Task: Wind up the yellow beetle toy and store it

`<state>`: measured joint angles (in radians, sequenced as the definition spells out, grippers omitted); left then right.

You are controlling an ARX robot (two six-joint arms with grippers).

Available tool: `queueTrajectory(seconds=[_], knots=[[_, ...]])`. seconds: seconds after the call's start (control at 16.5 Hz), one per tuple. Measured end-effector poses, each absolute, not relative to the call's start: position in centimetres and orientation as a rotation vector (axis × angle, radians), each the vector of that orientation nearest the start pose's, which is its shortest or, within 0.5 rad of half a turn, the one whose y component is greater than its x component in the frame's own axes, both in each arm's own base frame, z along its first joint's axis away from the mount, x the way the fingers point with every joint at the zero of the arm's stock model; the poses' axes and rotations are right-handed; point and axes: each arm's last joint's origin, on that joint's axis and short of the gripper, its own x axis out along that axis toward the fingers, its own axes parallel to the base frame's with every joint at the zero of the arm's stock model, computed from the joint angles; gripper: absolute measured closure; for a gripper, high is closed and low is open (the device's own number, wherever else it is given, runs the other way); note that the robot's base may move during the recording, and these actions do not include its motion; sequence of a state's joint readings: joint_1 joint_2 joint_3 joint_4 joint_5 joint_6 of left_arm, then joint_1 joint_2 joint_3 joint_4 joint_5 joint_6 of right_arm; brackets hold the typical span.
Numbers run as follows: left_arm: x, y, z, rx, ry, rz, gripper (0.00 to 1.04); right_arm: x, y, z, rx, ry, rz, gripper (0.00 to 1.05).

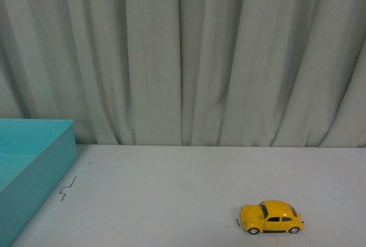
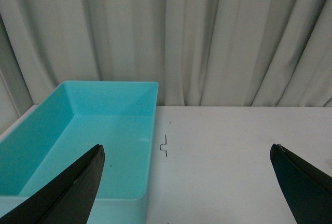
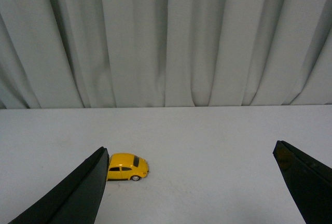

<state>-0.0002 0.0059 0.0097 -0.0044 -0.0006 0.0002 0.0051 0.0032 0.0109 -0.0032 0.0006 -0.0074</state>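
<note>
The yellow beetle toy (image 1: pixel 271 217) stands on its wheels on the white table (image 1: pixel 183 190), near the front right, side-on in the front view. In the right wrist view the toy (image 3: pixel 127 166) sits just past one black finger (image 3: pixel 78 193), partly hidden behind it. My right gripper (image 3: pixel 191 154) is open, with nothing between its fingers. My left gripper (image 2: pixel 187 154) is open too, hanging over the near corner of the turquoise box (image 2: pixel 78 151) and the table beside it. Neither arm shows in the front view.
The turquoise box (image 1: pixel 28 167) is an open bin at the table's left side, with nothing visible in it. A small dark squiggle mark (image 1: pixel 68 188) lies on the table beside it. A grey-white curtain (image 1: pixel 183 58) hangs behind the table's far edge.
</note>
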Motion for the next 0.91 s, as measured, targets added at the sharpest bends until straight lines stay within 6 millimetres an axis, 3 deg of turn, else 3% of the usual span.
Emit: queueTrajectory(seconds=[0.91], knots=[[9.75,0.0,16.61,0.0,-0.001,0.0,0.07,9.73,0.05,16.65,-0.007,-0.003,0.005,0.07]])
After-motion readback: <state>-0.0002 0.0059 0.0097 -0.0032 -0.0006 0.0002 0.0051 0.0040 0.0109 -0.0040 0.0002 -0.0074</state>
